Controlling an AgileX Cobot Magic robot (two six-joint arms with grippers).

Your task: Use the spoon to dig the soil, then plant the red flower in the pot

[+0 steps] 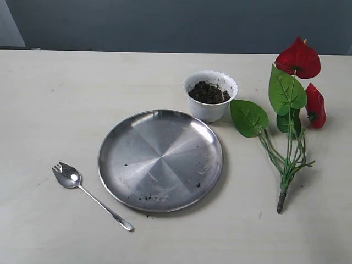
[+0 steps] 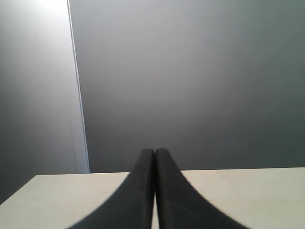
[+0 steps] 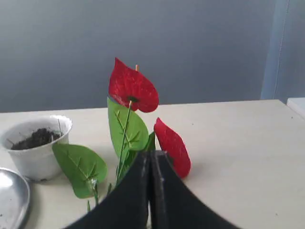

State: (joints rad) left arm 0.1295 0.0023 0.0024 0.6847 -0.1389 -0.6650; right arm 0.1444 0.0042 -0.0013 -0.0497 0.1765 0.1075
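Left tool, right tool: closed, nothing held. Spoon: left of steel plate, clear of rim. Pot, soil inside: just beside plate's rim. Red flower: flat, right of pot. Wide bare bench left of spoon.

Steel plate: round and shallow, lying flat on the table. Its surface is reflective and finely scratched. A few dark specks sit on the plate by its near rim. The table is pale beige and matte and extends on all sides of the plate. Beyond the plate, past the table's far edge, stands a grey-blue wall.
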